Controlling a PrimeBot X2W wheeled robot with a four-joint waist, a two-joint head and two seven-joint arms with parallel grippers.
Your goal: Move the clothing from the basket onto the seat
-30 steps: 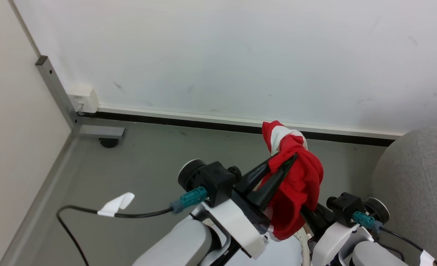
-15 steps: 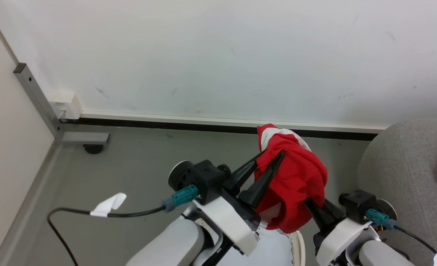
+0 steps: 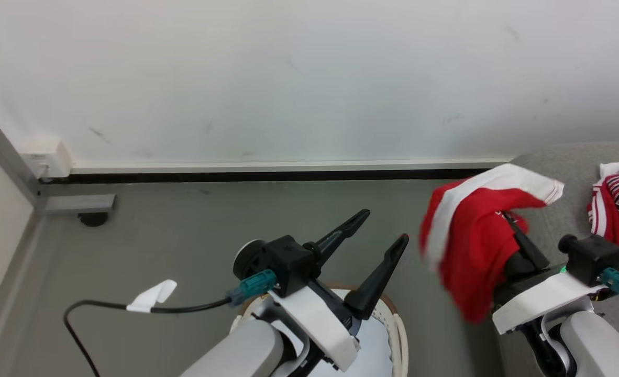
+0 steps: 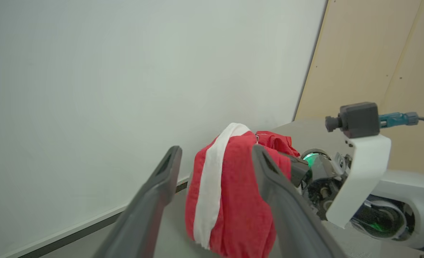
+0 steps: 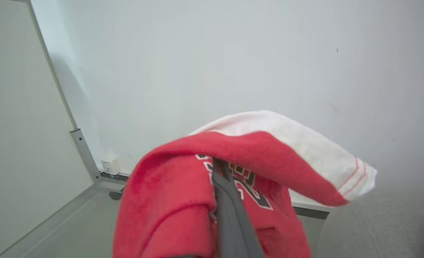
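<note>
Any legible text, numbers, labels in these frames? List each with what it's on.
Red garment on the seat: black-and-white numerals, folded and cut off, unreadable.
Held red garment: black-and-white print, partly hidden, unreadable.
White cable tag: blank as seen.
Nothing quotable.

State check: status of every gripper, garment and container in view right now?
left gripper: open, empty
right gripper: shut on held red garment
held red garment: hanging from the right gripper, not set down
numbered red garment: lying crumpled on the seat
seat: carries one garment
basket: upright below the left arm, inside mostly hidden
</note>
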